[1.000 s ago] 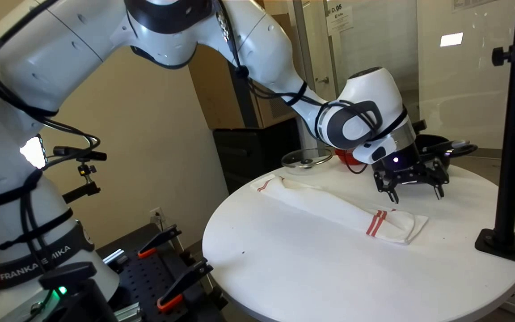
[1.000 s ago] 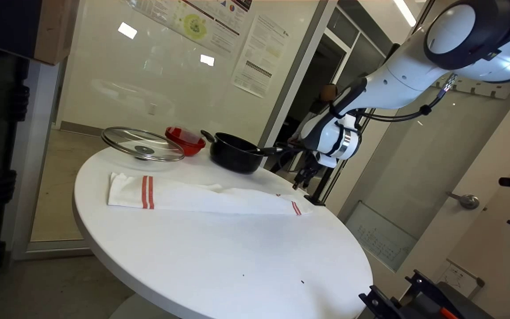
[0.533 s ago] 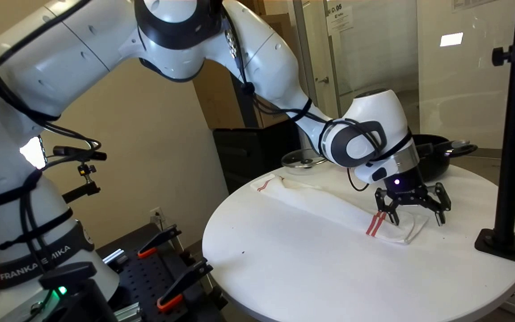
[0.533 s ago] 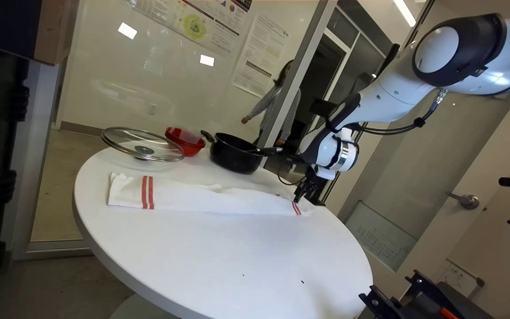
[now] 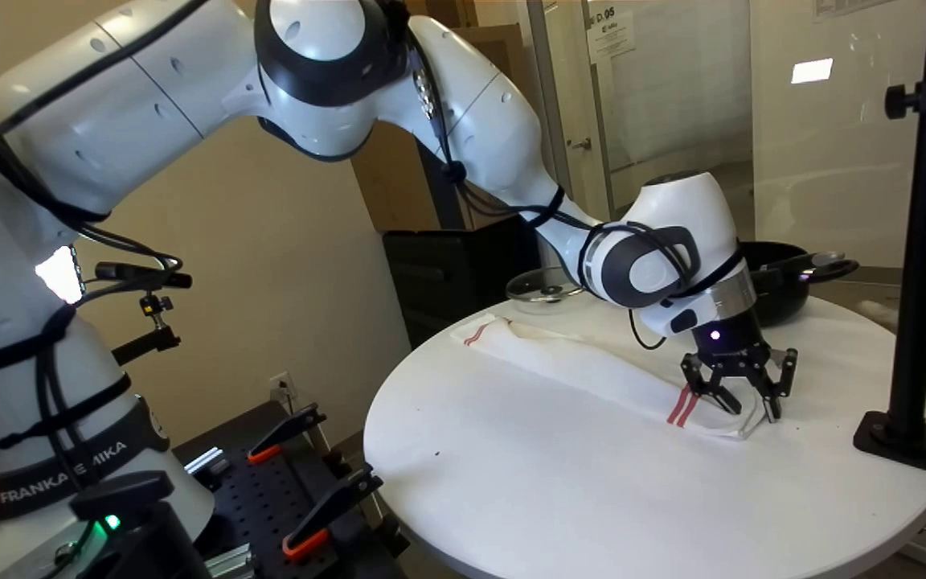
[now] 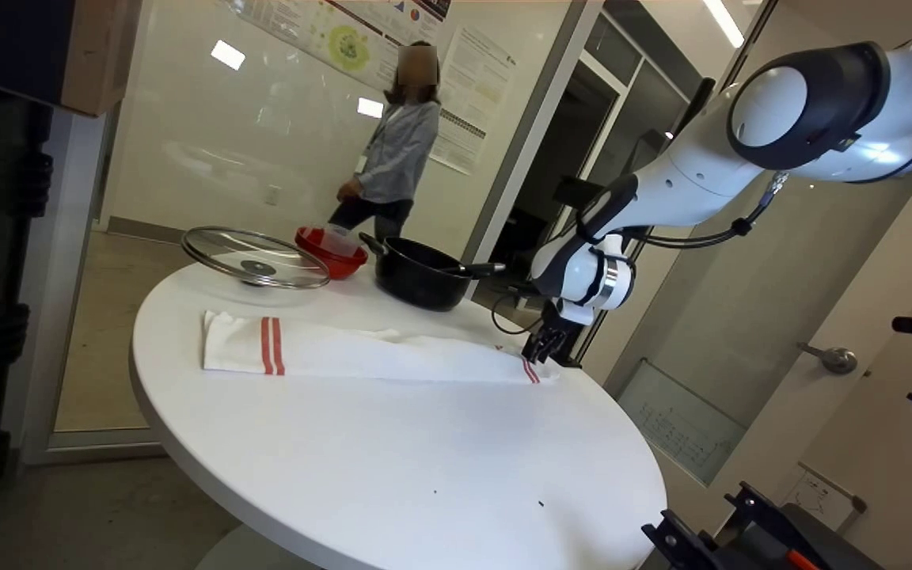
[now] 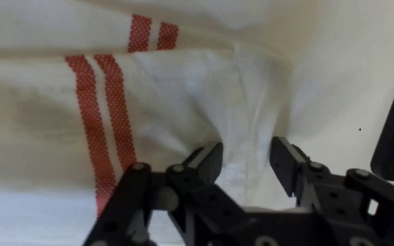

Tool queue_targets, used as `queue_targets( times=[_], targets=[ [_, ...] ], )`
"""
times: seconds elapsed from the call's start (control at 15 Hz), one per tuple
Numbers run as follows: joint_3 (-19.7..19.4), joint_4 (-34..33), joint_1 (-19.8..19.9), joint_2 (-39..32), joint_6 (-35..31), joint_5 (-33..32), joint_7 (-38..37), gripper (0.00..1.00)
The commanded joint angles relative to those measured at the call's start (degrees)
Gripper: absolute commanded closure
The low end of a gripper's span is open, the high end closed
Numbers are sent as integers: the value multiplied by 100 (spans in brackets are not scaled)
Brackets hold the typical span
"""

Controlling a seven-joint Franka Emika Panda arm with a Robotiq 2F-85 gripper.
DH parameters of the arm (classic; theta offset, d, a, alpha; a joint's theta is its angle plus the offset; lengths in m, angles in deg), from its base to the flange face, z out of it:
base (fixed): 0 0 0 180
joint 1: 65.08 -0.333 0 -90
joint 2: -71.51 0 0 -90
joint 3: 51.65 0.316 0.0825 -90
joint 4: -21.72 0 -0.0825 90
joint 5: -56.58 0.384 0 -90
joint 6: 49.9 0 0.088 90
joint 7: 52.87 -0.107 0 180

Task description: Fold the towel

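Observation:
The white towel lies as a long strip on the round white table, with red stripes near both ends. In both exterior views my gripper is down at one striped end of the towel. Seen in the wrist view, the gripper is partly closed, its fingers still apart, with the end of the towel in the gap. One finger presses creases into the cloth; the other stands at the cloth's end edge. Whether the lower layers lie between the fingers is hidden.
A black pot with a handled tool, a red bowl and a glass lid stand behind the towel. A black pole is clamped at the table's edge near the gripper. A person stands beyond the table.
My gripper has come down onto the towel's end and its fingers have drawn partly together. The whole towel has slid slightly along its length toward the gripper's end.

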Motion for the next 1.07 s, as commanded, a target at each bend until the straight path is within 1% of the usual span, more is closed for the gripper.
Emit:
queue_targets(
  times=[0.0,0.13,0.4,0.67,1.0],
  targets=[
    [-32,-367,-42,-173,141,-164,-146,88],
    [-23,-420,-79,-132,88,-212,-110,100],
    [61,-537,-145,47,89,-330,42,99],
    [73,-636,-299,307,-25,-513,190,99],
    [111,-612,-469,733,-199,-758,464,99]
  ],
)
